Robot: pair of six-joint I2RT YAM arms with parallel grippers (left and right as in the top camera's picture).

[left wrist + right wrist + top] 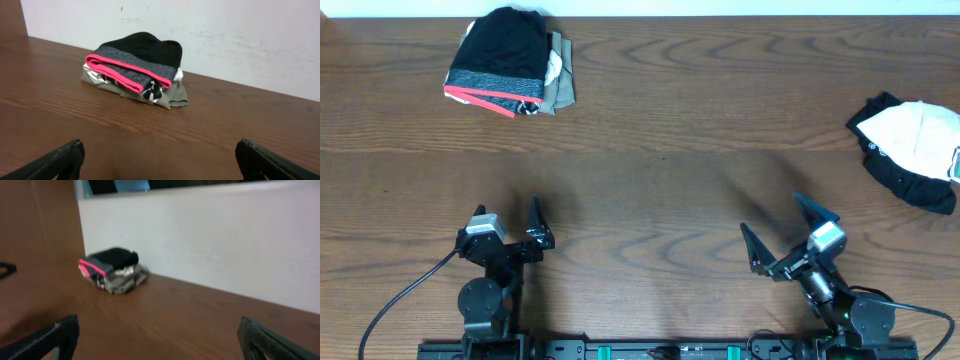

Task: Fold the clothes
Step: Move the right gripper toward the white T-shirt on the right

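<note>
A crumpled heap of clothes (912,150), white cloth lying on black cloth, sits at the table's right edge. At the far left lies a folded stack of clothes (510,62): a black piece with a grey band and pink hem on top of olive and white pieces. The left wrist view shows this stack (135,67) straight ahead, and the right wrist view shows the stack (112,267) far off to the left. My left gripper (507,214) (160,146) is open over bare wood near the front edge. My right gripper (772,215) (159,321) is also open and holds nothing.
The wooden table (660,150) spreads between the two piles. A white wall (240,30) runs along its far edge. Both arm bases and their cables stand at the front edge.
</note>
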